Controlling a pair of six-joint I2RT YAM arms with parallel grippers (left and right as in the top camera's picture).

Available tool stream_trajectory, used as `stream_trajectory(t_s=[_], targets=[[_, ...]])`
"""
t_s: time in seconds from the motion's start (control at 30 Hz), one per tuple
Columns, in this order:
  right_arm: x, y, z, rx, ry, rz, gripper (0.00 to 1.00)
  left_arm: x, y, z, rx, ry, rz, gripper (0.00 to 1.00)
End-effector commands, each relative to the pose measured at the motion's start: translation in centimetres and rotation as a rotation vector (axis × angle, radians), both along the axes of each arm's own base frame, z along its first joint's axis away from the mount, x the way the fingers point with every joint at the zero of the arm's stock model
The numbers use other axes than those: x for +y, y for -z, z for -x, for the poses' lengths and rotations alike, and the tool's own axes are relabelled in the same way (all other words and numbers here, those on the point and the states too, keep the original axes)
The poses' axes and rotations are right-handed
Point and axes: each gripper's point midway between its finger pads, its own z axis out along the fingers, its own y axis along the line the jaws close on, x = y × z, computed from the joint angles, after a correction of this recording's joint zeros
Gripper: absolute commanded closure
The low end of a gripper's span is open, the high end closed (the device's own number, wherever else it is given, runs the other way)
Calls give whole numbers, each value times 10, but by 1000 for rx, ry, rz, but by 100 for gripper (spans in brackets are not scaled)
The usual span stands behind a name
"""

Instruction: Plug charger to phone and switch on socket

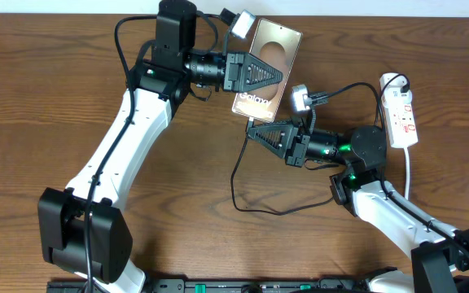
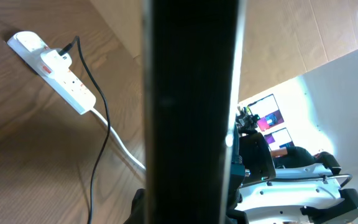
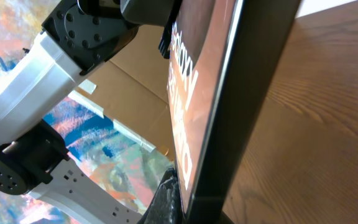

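My left gripper [image 1: 265, 75] is shut on the bronze-grey phone [image 1: 277, 39] and holds it tilted above the table. In the left wrist view the phone's edge [image 2: 191, 93] fills the middle as a dark band. My right gripper [image 1: 252, 130] sits at the phone's lower edge, and the thin black charger cable [image 1: 234, 183] leaves its tips, so it looks shut on the connector, which is hidden. In the right wrist view the phone [image 3: 188, 112] with its "Galaxy" lettering stands just beyond my fingers [image 3: 188, 208]. The white socket strip [image 1: 402, 114] lies at the right.
The charger cable loops over the table in front of my right arm. In the left wrist view the strip [image 2: 61, 71] lies at the upper left, with the black cable [image 2: 98, 112] and white cord trailing from it. The left arm [image 3: 42, 74] shows in the right wrist view.
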Motion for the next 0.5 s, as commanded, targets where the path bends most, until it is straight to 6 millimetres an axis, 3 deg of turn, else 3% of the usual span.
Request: stream_trajectory(t_s=[0.0, 0.3, 0.47], targets=[[-28, -45, -55, -72, 319, -118, 99, -18, -8, 54, 47, 219, 59, 93], [-28, -44, -55, -65, 314, -115, 99, -18, -6, 48, 35, 190, 48, 92], [-26, -37, -56, -37, 305, -97, 99, -5, -4, 34, 9, 138, 46, 92]])
